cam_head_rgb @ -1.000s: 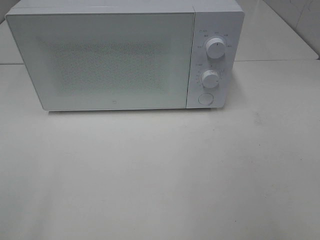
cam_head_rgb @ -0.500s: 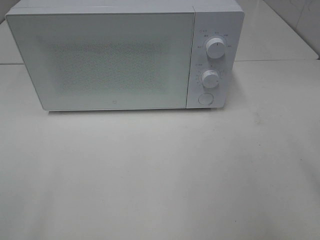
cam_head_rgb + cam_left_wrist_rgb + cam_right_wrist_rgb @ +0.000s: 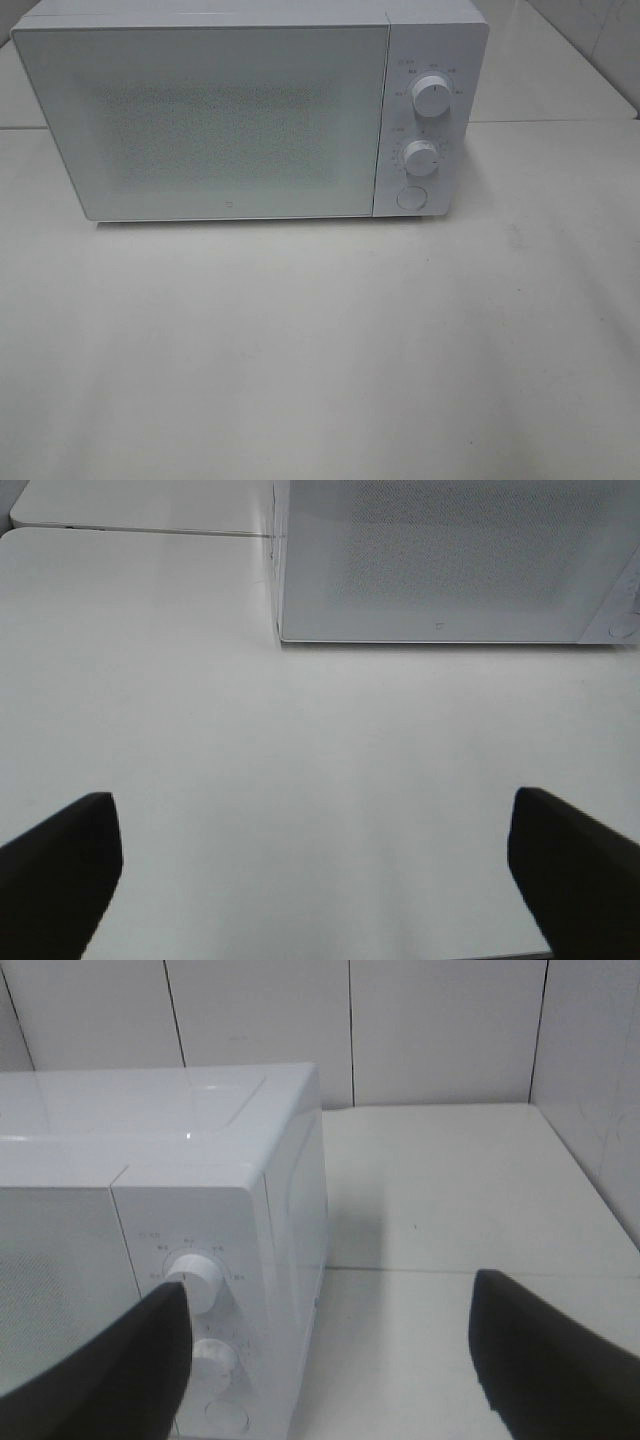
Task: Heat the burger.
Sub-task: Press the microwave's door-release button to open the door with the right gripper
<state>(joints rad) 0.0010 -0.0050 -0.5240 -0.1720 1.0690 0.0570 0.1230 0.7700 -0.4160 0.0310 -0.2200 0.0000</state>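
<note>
The burger is out of view in every frame. A white microwave (image 3: 200, 120) stands at the back of the table with its door shut, and nothing shows through the frosted window. Its panel carries an upper knob (image 3: 431, 97), a lower knob (image 3: 421, 157) and a round button (image 3: 410, 197). Neither arm appears in the exterior high view. My left gripper (image 3: 310, 810) is open over bare table in front of the microwave (image 3: 450, 560). My right gripper (image 3: 328, 1300) is open beside the microwave's (image 3: 200, 1160) knob end, holding nothing.
The white table (image 3: 320, 350) stretches in front of the microwave and to its right. A tiled wall (image 3: 350, 1030) stands close behind and to the right of the table. A seam between table panels (image 3: 560, 121) runs beside the microwave.
</note>
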